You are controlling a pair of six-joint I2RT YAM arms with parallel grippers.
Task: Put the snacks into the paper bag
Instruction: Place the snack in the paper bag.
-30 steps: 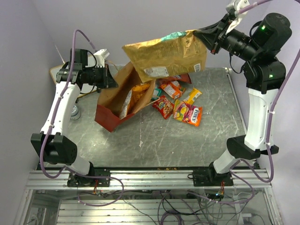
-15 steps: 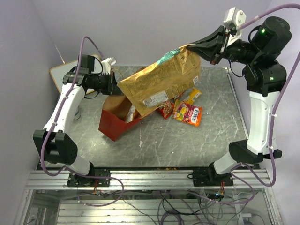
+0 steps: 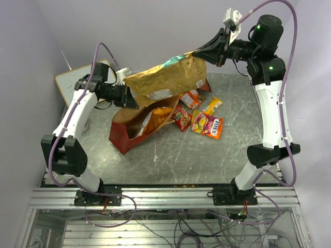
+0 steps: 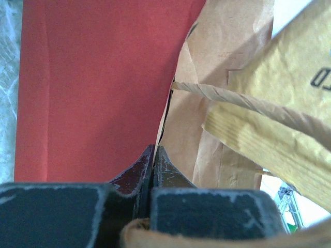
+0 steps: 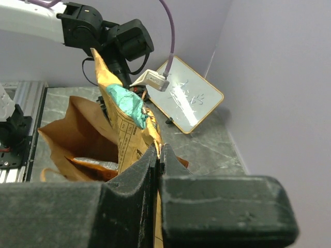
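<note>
Your right gripper (image 3: 200, 51) clamps the tan-gold snack packet (image 3: 165, 80), which hangs tilted just above the mouth of the paper bag (image 3: 119, 139). Your left gripper (image 3: 129, 98) pinches the bag's rim. Steer the packet's low end into that mouth before releasing.

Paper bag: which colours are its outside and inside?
The paper bag is red outside, brown inside; best in the left wrist view.
</note>
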